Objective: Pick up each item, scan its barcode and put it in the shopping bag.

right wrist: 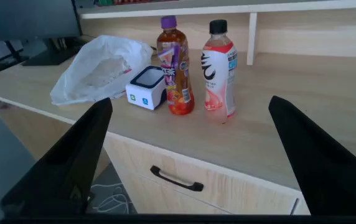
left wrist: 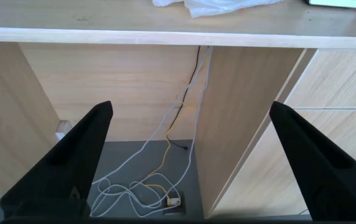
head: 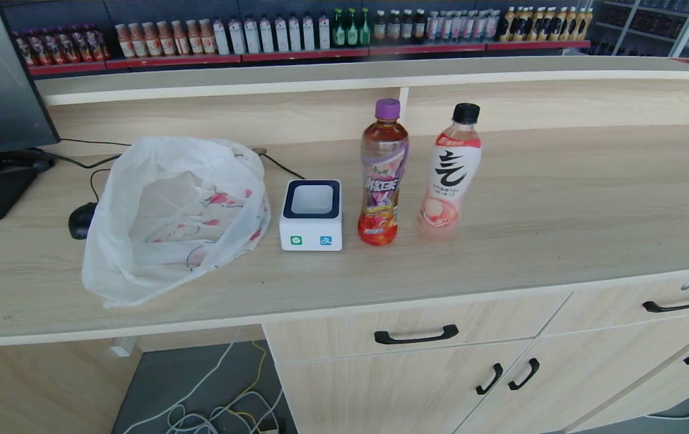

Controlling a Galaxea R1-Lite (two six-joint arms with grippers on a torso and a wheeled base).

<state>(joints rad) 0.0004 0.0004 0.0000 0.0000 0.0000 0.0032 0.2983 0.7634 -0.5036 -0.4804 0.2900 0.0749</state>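
Jaws of the left gripper (left wrist: pixel 190 109) and right gripper (right wrist: pixel 190 102) were held wide, empty. The purple-cap bottle (head: pixel 383 175) and black-cap bottle (head: pixel 449 175) were stood upright near the scanner (head: pixel 311 217). Both were judged heavy and slippery, best gripped mid-body.

A translucent white plastic shopping bag (head: pixel 175 211) is printed with pink patches and thin dark outlines. A white box-shaped scanner (head: pixel 311 226) is topped by a dark navy frame around a pale window, and green and blue icons are shown on its front. A purple-capped plastic bottle of reddish-brown tea (head: pixel 383 175) is wrapped in a purple label shaded to red at the base. A black-capped clear bottle of pale pink drink (head: pixel 451 175) is wrapped in a white label marked with a black brushstroke character, edged red above and pink below. A light wood-grain counter (head: pixel 561 199) is streaked with fine brown lines. The drawer handles (head: pixel 416 335) are coloured black.
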